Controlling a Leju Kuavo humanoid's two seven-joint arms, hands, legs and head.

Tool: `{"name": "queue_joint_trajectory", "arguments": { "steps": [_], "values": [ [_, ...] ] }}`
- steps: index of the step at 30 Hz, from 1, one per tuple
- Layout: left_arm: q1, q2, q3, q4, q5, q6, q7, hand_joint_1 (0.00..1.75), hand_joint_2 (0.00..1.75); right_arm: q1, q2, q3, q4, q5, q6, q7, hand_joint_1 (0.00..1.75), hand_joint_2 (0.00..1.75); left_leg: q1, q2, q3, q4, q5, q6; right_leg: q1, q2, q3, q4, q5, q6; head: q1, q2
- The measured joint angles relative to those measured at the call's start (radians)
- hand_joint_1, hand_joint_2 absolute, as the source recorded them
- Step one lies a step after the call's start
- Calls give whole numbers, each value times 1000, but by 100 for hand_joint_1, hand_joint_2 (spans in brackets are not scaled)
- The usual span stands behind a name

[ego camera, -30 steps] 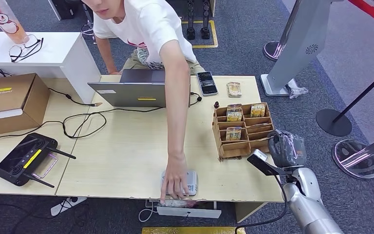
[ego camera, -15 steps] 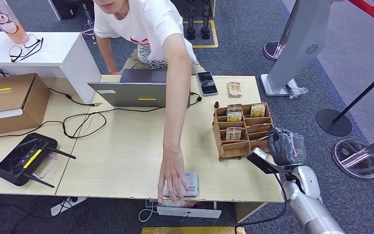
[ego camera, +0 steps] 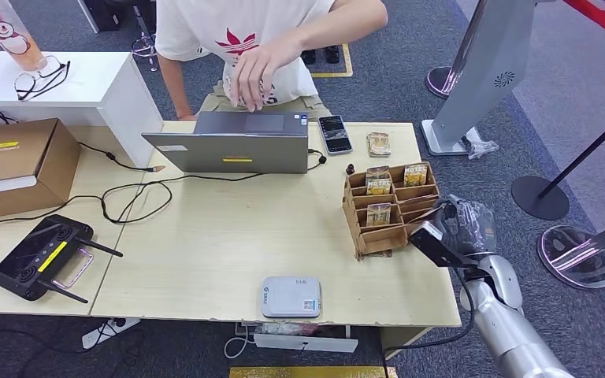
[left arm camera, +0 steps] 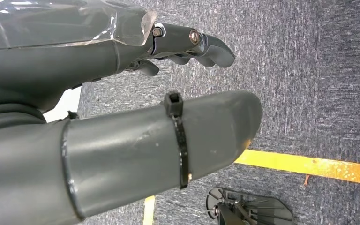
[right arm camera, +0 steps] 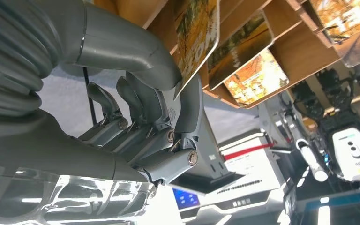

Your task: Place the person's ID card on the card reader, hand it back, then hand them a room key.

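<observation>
Robot hand (right arm camera: 140, 126) grips 1 key card (right arm camera: 198, 35).

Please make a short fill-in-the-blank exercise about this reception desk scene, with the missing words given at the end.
1. The grey card reader lies near the table's ____ edge.
2. The key cards stand in a wooden ____.
3. The right hand is beside the rack, next to the table's ____ edge.
4. The phone lies beside the ____.

Missing words: front; rack; right; laptop

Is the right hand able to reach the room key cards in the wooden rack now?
Probably yes. The right hand is beside the wooden rack, its fingers close to a key card in a slot. Nothing stands between them; the person's hand is far off, above the laptop.
</observation>
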Motion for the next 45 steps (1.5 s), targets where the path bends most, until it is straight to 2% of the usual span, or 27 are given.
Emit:
{"name": "queue_joint_trajectory", "arguments": {
  "steps": [11, 23, 34, 45],
  "values": [
    [0, -1, 0, 0, -1, -1, 0, 0, 0, 2, -34, 29, -88, -25, 87, 45, 171, 175, 0, 0, 0, 0, 0, 0, 0, 0, 0, 0, 0, 0, 0, 0],
    [0, -6, 0, 0, -7, -2, -4, 0, 0, 38, -77, 45, -208, -33, 109, 78, 173, 175, 0, 0, 0, 0, 0, 0, 0, 0, 0, 0, 0, 0, 0, 0],
    [0, -10, 0, 0, -8, -7, -10, 0, 0, 57, -113, 35, -268, -52, 123, 88, 174, 175, 0, 0, 0, 0, 0, 0, 0, 0, 0, 0, 0, 0, 0, 0],
    [-3, -11, 0, 0, -19, -10, -11, 0, 0, 45, -116, -1, -289, -128, 177, 62, 175, 175, 0, 0, 0, 0, 0, 0, 0, 0, 0, 0, 0, 0, 0, 0]
  ]
}}
